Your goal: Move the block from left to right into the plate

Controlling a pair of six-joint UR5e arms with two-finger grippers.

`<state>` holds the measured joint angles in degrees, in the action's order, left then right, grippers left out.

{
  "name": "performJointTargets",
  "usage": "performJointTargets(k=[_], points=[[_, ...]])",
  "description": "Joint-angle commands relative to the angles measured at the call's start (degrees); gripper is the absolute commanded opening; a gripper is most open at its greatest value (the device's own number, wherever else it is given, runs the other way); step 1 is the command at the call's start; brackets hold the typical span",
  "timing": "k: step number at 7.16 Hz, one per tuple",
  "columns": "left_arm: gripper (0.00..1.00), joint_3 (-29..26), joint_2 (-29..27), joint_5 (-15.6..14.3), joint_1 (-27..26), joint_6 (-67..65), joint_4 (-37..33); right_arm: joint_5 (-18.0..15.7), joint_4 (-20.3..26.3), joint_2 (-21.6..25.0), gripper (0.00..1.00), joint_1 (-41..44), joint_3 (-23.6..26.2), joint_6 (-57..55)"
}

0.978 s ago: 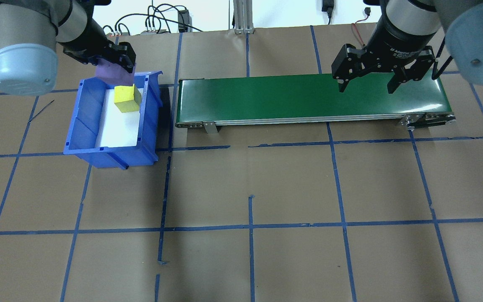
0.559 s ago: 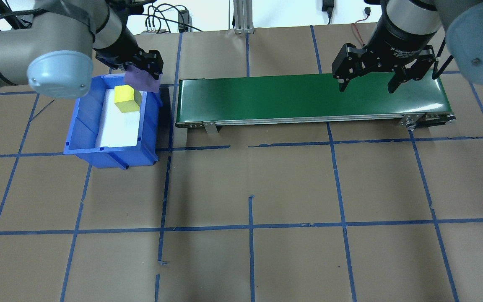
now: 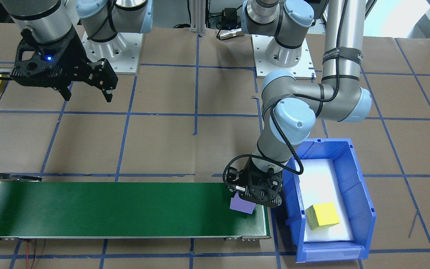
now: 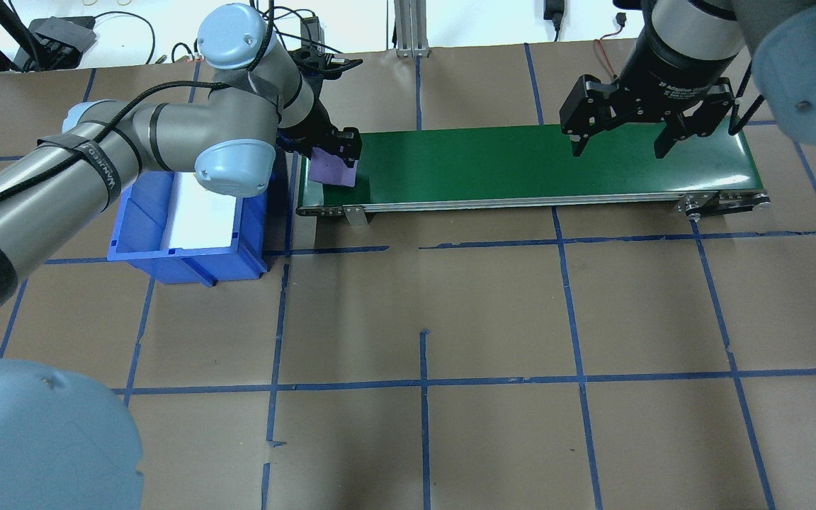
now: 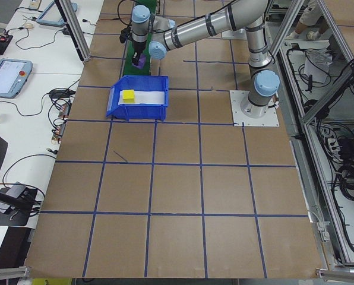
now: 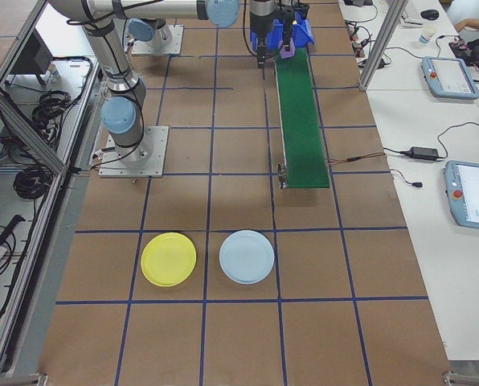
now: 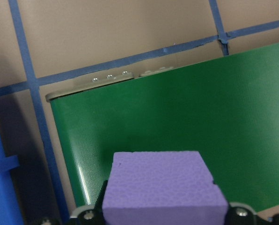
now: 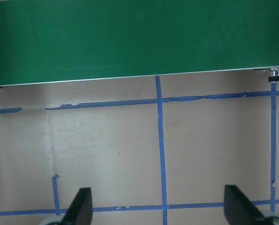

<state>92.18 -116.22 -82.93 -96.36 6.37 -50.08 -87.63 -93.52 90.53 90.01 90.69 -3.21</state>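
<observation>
The left gripper is clamped on the purple block, holding it over the end of the green belt nearest the blue bin. One yellow block lies in that bin on white foam. The right gripper, fingers spread and empty, hangs near the belt's other end. Beyond that end lie two plates, one yellow plate and one pale blue plate, side by side, well apart from the belt.

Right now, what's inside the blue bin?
The blue bin holds a white liner with one yellow block on it. Overhead, the left arm covers the block.
</observation>
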Motion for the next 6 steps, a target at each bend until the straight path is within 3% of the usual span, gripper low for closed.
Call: performJointTargets(k=[1, 3, 6], points=[[1.0, -0.86, 1.68, -0.65, -0.24, -0.22, -0.28, 0.09, -0.09, 0.08, 1.0, 0.43, 0.1, -0.56], [1.0, -1.39, 6.15, -0.92, 3.43, 0.31, -2.64, 0.09, -0.09, 0.0, 1.0, 0.08, 0.45, -0.04], [1.0, -0.52, 8.9, 3.29, 18.09, 2.93, -6.79, 0.09, -0.09, 0.0, 1.0, 0.35, 0.54, -0.56]])
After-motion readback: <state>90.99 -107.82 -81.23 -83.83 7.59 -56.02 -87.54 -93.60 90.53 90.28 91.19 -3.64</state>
